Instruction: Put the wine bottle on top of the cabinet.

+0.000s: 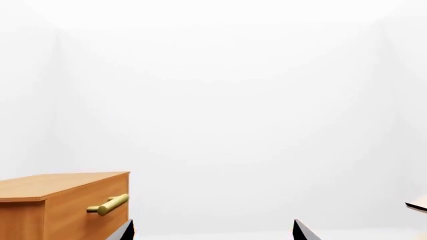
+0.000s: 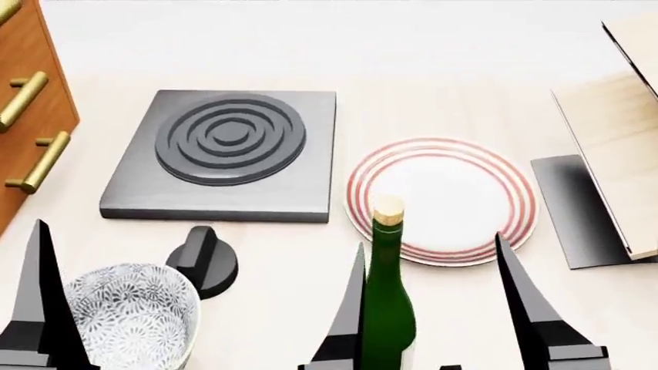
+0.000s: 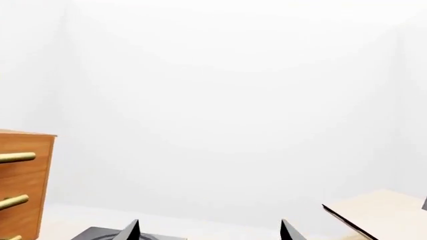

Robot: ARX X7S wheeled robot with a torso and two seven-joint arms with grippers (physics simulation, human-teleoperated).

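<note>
The wine bottle, dark green with a tan cork, stands upright at the near edge of the head view. There it overlaps the inner finger of my right gripper, which is open. Nothing shows between the right gripper tips in its wrist view, and the bottle is out of that view. The orange-brown cabinet with brass handles stands at the far left. It also shows in the wrist views as the cabinet and cabinet. My left gripper is open and holds nothing; one finger rises beside the bowl.
A patterned bowl sits near left, with a black knob behind it. A dark hob plate lies centre-left and a red-ringed plate behind the bottle. A pale slanted rack on a black base stands at the right.
</note>
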